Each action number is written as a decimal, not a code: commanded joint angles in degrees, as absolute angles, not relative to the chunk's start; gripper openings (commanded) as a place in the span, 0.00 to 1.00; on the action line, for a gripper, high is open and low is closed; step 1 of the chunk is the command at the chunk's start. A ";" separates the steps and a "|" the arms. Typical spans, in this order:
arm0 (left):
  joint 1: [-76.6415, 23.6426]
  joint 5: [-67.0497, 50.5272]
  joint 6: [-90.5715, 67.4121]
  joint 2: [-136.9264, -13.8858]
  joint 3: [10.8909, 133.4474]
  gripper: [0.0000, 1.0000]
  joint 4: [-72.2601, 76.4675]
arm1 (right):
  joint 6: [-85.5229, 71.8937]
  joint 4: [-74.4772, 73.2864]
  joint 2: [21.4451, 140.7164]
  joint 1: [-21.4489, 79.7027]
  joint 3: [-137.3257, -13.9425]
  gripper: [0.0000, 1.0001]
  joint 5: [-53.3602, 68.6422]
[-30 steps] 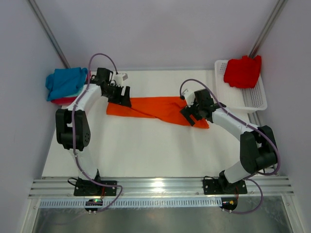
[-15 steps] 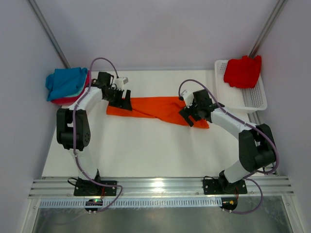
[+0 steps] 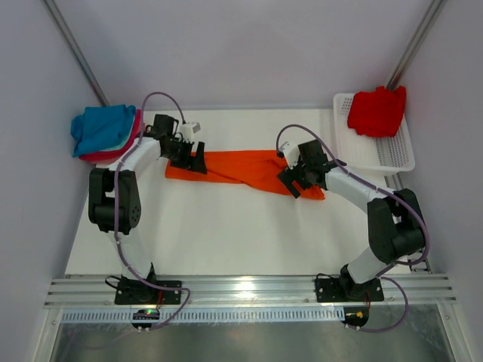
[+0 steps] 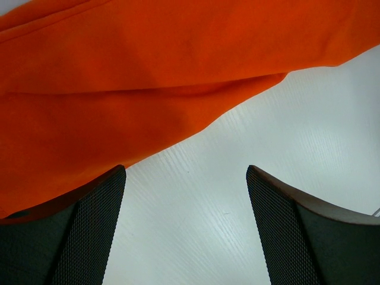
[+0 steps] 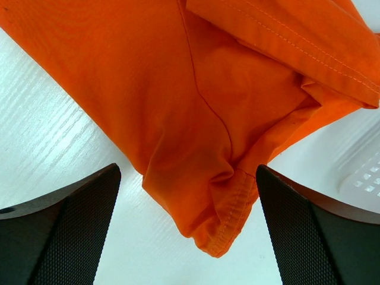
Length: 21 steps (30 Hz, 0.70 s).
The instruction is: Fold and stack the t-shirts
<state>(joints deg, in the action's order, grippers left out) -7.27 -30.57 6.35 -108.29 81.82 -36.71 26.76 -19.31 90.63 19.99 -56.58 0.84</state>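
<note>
One orange t-shirt (image 3: pixel 241 167) is laid as a crumpled band across mid-frame. Jaws of left gripper (image 3: pixel 195 160) and right gripper (image 3: pixel 292 183) are set wide, nothing held. Cloth is judged light, limp; hemmed end corners are best pinched.

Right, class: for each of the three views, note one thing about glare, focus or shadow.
Top external view: bright glare on the metal rail at the near edge, otherwise even light. Left wrist view: the table grain is crisp, the orange t-shirt softer. Right wrist view: the shirt's hem stitching is sharp.
</note>
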 commanded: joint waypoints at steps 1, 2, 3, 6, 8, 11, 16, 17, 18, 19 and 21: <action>-7.56 -29.71 5.98 -107.93 81.56 0.84 -34.45 | 25.75 -17.14 91.23 20.39 -57.39 0.99 1.50; -7.65 -28.84 5.98 -108.10 81.48 0.84 -33.93 | 25.66 -17.05 91.40 20.30 -57.31 0.99 1.06; -7.56 -28.22 5.98 -108.19 81.39 0.84 -33.84 | 25.58 -16.70 91.67 20.30 -57.30 0.99 0.71; -7.56 -25.07 6.33 -108.89 82.26 0.84 -33.84 | 25.40 -16.35 92.55 20.39 -57.48 0.99 0.26; -7.56 -23.04 6.77 -109.51 83.40 0.85 -34.10 | 25.58 -16.00 92.99 20.39 -57.57 0.99 -2.70; -7.56 -20.92 7.99 -110.21 84.20 0.85 -34.72 | 25.49 -15.21 93.42 20.39 -57.74 0.99 -3.60; -7.30 -19.25 9.58 -112.41 85.51 0.85 -34.72 | 25.31 -14.59 95.27 20.48 -58.45 0.99 -5.53; -7.12 -19.25 9.58 -113.02 86.21 0.85 -34.54 | 25.23 -14.33 95.53 20.39 -58.53 0.99 -6.06; -7.03 -19.25 9.58 -114.25 86.48 0.85 -34.28 | 25.22 -14.24 96.23 20.39 -58.80 0.99 -6.85; -6.86 -19.34 9.32 -114.95 86.83 0.85 -33.49 | 25.14 -13.98 96.68 20.30 -59.06 0.99 -8.33; -6.50 -19.25 9.05 -117.23 88.06 0.85 -32.87 | 24.87 -13.36 97.20 20.39 -59.06 0.99 -9.92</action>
